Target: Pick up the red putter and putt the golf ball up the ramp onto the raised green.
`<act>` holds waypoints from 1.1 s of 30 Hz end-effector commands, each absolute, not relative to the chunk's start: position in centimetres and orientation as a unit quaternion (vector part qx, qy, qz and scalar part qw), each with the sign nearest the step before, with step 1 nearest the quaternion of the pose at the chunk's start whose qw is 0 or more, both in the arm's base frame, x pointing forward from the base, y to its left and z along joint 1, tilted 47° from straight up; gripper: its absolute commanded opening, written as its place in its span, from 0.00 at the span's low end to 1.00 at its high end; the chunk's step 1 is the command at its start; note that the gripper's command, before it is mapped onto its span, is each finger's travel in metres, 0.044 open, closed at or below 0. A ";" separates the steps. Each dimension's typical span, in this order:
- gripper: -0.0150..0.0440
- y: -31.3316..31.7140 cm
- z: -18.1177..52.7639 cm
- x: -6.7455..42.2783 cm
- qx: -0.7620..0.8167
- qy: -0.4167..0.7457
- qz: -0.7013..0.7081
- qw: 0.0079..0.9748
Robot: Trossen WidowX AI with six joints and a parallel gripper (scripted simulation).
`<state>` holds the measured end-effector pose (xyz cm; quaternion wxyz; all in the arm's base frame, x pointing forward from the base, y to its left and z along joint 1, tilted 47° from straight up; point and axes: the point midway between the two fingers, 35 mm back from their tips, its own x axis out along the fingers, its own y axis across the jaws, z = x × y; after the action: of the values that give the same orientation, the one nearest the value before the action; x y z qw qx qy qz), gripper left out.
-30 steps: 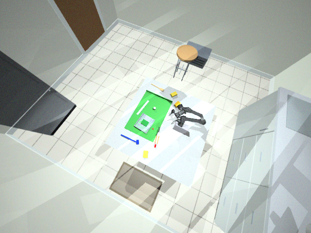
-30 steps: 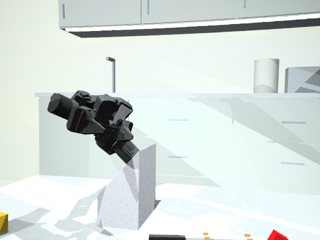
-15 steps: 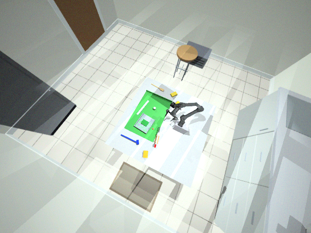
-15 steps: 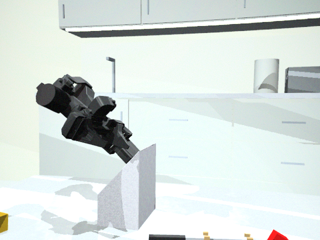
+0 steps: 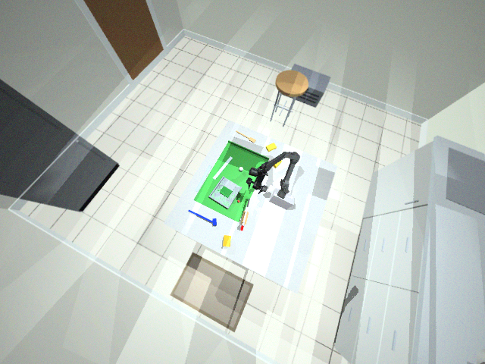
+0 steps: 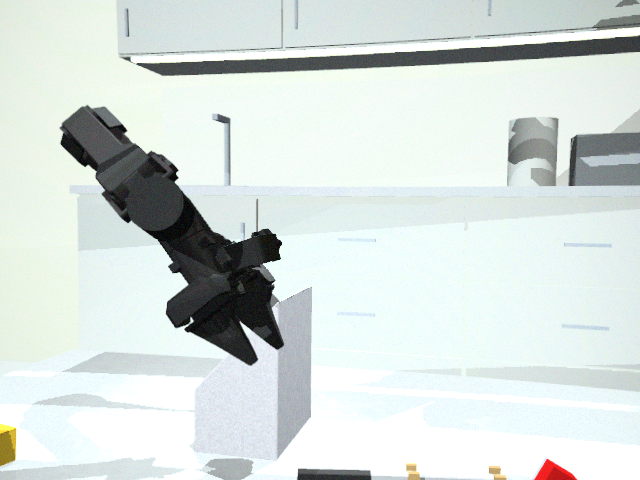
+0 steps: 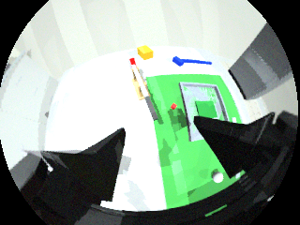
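In the top view we see the arm reaching from its pale base block (image 5: 287, 203) at centre frame toward the left, with the end effector (image 5: 255, 183) hanging over the right edge of the green putting mat (image 5: 219, 164). Its fingers stand wide apart with nothing between them; the wrist view confirms this, with the two dark fingertips spread to lower left and right of the frame and only bench and mat showing in the gap.

The red putter (image 5: 243, 218) lies on the white bench (image 5: 273, 250) just below the mat's lower right corner, its red head at the lower end and its pale shaft running upward toward the mat. In the wrist view the putter (image 7: 142, 88) appears in the upper middle, lying along the left edge of the green, apart from the fingers.

The golf ball (image 5: 241, 168) rests on the mat, just left of the end effector; in the wrist view it shows as a small white spot (image 7: 217, 176) at lower right. The raised green (image 5: 226, 191) with its grey ramp surround sits in the lower part of the mat.

Elsewhere on the bench we see a blue putter (image 5: 202, 217) to the lower left, a yellow block (image 5: 226, 240) near the bottom edge, and another yellow block (image 5: 270, 147) at the top.
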<state>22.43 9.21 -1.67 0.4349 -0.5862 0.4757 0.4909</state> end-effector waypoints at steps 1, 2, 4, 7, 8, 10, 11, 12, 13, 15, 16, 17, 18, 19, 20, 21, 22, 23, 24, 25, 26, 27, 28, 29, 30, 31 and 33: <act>1.00 9.7 -4.7 23.2 -0.608 0.502 0.478 0.388; 1.00 9.8 -5.6 23.3 -0.613 0.508 0.475 0.375; 1.00 9.9 -7.3 23.4 -0.625 0.519 0.467 0.349; 1.00 9.9 -10.0 23.3 -0.644 0.532 0.455 0.309; 1.00 9.9 -10.9 23.3 -0.650 0.536 0.450 0.296; 1.00 9.7 -12.8 23.0 -0.663 0.542 0.441 0.268; 1.00 9.6 -13.6 22.9 -0.668 0.544 0.437 0.257; 1.00 9.6 -14.0 22.8 -0.672 0.546 0.434 0.251; 1.00 9.5 -14.2 22.8 -0.673 0.546 0.433 0.249; 1.00 9.4 -14.0 23.0 -0.673 0.546 0.433 0.248; 1.00 9.3 -13.9 23.2 -0.673 0.546 0.433 0.248; 1.00 9.3 -13.9 23.2 -0.673 0.546 0.433 0.248; 1.00 9.3 -13.9 23.2 -0.673 0.546 0.433 0.248; 1.00 9.2 -14.0 23.2 -0.673 0.546 0.433 0.248; 1.00 9.0 -14.2 23.2 -0.673 0.546 0.433 0.248; 1.00 8.7 -14.5 23.3 -0.673 0.546 0.433 0.248; 1.00 8.3 -14.8 23.3 -0.673 0.546 0.433 0.248; 1.00 8.0 -15.2 23.4 -0.673 0.546 0.433 0.248; 1.00 7.7 -15.4 23.4 -0.673 0.546 0.433 0.248; 1.00 7.6 -15.5 23.4 -0.673 0.546 0.433 0.248; 1.00 7.6 -15.5 23.3 -0.673 0.546 0.433 0.248; 1.00 7.6 -15.5 23.3 -0.673 0.546 0.433 0.248; 1.00 7.5 -15.6 23.4 -0.673 0.546 0.433 0.248; 1.00 7.3 -15.8 23.4 -0.673 0.546 0.433 0.248; 1.00 7.1 -16.1 23.4 -0.673 0.546 0.433 0.248; 1.00 6.8 -16.4 23.5 -0.673 0.546 0.433 0.248; 1.00 6.0 -17.1 23.6 -0.673 0.547 0.432 0.247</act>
<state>23.80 7.18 -16.25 0.2541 -0.6735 0.5437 0.4316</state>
